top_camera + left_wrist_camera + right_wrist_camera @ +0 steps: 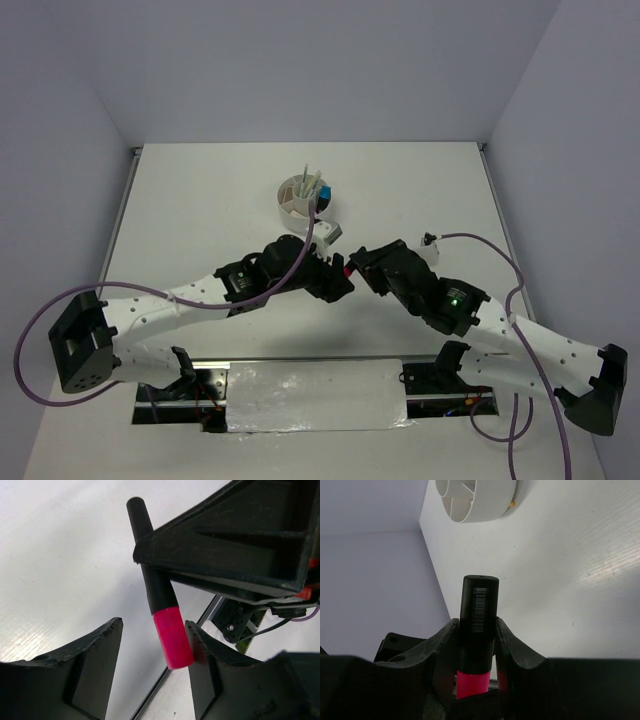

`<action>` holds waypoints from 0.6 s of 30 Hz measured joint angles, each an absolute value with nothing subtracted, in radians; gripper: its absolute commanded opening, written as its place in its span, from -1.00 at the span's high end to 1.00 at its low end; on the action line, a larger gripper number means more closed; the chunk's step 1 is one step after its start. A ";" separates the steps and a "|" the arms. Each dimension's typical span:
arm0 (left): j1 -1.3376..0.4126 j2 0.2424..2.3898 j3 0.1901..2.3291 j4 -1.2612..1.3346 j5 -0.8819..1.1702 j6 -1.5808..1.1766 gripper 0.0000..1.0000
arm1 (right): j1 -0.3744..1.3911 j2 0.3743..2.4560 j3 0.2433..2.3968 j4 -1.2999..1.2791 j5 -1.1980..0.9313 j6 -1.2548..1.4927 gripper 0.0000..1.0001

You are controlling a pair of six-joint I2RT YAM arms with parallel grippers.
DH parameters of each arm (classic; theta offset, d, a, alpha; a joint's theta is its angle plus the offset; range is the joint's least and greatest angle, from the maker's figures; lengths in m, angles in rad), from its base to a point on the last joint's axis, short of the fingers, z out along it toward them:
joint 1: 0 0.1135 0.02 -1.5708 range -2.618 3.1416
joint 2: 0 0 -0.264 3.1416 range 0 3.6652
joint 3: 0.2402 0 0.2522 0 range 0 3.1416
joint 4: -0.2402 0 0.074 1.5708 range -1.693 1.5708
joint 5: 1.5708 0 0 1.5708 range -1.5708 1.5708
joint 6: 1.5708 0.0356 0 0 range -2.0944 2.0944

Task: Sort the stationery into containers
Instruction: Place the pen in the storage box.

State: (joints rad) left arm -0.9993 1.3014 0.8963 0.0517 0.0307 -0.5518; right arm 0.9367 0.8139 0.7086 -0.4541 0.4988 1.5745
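1 hiliter (pixel 477 625), black end twd cup (pixel 475 500)

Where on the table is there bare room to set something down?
Bare table left of the organiser cup, and right of it toward the far-right corner. Crowded in front of the cup, where the left gripper and right gripper meet around the pink highlighter.

Highlighter (pixel 161 600): smooth, satin-finish plastic. Fingers (pixel 95 665) of the left end effector (pixel 153 627): matt black plastic, rough and chipped at the edges. Desk (pixel 60 555): white, finely grained, faintly glossy; organiser cup (pixel 480 502): smooth white plastic.
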 measured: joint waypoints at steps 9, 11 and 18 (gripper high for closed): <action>-0.999 1.250 0.896 0.047 0.021 -0.550 0.32 | 0.987 0.860 0.742 -0.502 0.559 1.637 1.00; -0.997 1.246 0.896 0.041 0.014 -0.548 0.35 | 0.995 0.860 0.751 -0.511 0.575 1.649 1.00; -0.996 1.246 0.896 0.037 0.009 -0.549 1.00 | 1.011 0.869 0.758 -0.519 0.599 1.658 1.00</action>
